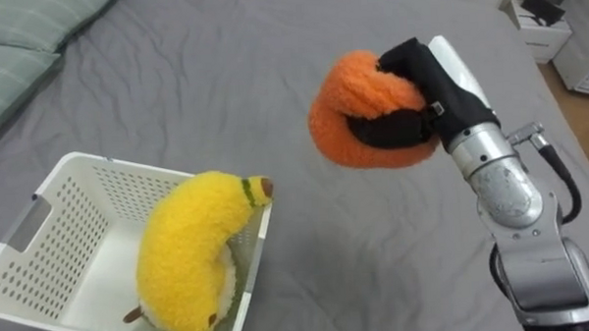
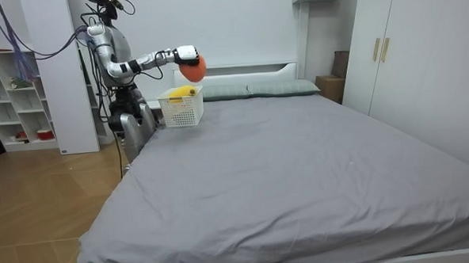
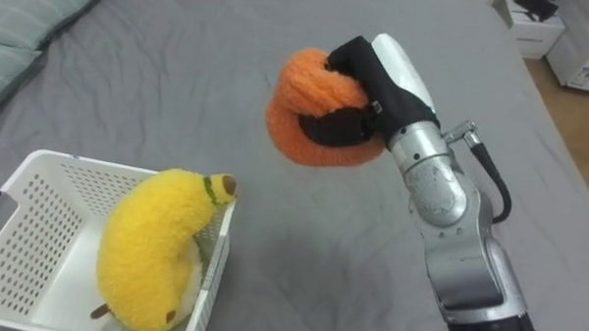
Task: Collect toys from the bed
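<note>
My right hand (image 1: 422, 92) (image 3: 370, 84) is shut on an orange plush toy (image 1: 357, 119) (image 3: 308, 116) and holds it in the air above the grey bed (image 1: 272, 78), to the right of the basket. A white perforated basket (image 1: 66, 228) (image 3: 41, 209) sits on the bed at lower left. A yellow plush banana (image 1: 194, 253) (image 3: 150, 249) lies in it, leaning over its right rim. In the room view the robot stands at the far left side of the bed, arm stretched over the basket (image 2: 181, 108) with the orange toy (image 2: 192, 67).
Grey-green pillows (image 1: 15, 38) lie at the upper left, at the head of the bed. A white box (image 1: 542, 29) stands beyond the far edge at upper right. A white shelf unit (image 2: 15, 97) stands behind the robot.
</note>
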Motion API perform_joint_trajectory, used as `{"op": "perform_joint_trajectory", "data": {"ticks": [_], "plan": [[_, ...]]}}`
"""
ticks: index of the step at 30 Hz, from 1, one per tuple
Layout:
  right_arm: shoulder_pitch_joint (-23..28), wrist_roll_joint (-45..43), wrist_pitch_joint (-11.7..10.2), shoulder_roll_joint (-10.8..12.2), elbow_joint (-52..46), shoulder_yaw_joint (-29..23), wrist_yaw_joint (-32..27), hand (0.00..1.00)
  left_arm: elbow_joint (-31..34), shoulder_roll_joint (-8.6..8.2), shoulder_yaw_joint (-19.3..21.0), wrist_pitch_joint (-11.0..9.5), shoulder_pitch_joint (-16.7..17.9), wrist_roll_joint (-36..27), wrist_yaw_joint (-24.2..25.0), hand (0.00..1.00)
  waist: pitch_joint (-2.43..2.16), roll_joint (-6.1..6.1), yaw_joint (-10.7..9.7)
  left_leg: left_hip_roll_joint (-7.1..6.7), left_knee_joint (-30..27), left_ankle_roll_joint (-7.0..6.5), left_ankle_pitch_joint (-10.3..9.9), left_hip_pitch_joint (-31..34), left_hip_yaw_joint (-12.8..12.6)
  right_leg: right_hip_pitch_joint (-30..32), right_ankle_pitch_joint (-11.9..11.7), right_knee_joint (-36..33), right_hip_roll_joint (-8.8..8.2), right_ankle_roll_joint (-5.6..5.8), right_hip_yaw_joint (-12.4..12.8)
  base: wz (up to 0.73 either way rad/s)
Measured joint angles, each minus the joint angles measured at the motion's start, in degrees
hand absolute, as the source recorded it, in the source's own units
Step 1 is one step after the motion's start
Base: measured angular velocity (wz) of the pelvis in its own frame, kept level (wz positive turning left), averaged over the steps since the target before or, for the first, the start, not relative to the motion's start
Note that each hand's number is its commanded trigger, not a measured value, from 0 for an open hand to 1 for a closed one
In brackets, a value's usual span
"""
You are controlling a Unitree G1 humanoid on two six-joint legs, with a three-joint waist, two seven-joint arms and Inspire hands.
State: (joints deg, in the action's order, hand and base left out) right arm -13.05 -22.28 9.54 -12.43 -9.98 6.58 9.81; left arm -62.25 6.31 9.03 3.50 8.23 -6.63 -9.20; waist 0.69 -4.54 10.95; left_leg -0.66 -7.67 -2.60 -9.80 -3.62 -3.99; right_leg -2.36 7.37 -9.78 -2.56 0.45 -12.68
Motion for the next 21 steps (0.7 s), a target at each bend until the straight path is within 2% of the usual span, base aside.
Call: {"op": "perform_joint_trajectory", "data": {"ticks": [6,11,18,21], "plan": [[-0.56,0.38,0.69,1.61,0.0,1.9,1.65,1.0,-1.07,-0.01,-0.26,0.41,-0.3,-0.03,1.34,0.0,-0.05,-0.09,2.12,-0.03,-0.09,-0.01,0.01,0.14,0.52,0.02,0.0,0.04,-0.04,0.01,-0.14,0.04],[-2.13,0.31,0.68,1.57,-0.11,3.85,1.62,1.0,-1.63,0.12,-0.23,0.41,-0.26,-0.02,1.34,0.0,-0.07,-0.11,2.57,-0.04,-0.12,-0.02,0.02,0.52,1.26,0.02,0.01,0.08,-0.09,0.01,-0.77,0.08],[-4.07,0.65,1.63,1.42,-0.04,8.32,1.64,1.0,-2.09,0.89,-0.44,0.42,-0.62,-0.09,0.91,0.0,-0.1,-0.41,3.83,-0.14,-0.16,-0.01,0.03,1.15,3.55,-0.6,0.1,0.15,-0.38,0.16,-3.41,0.18],[-5.97,0.56,2.26,1.44,0.0,10.4,1.33,1.0,-1.98,1.42,-0.26,1.3,-0.82,-0.47,0.71,0.0,-0.23,-0.81,4.39,-0.28,-0.72,0.01,0.02,1.96,4.77,-0.61,0.11,0.19,-0.62,0.18,-5.27,0.22]]}}
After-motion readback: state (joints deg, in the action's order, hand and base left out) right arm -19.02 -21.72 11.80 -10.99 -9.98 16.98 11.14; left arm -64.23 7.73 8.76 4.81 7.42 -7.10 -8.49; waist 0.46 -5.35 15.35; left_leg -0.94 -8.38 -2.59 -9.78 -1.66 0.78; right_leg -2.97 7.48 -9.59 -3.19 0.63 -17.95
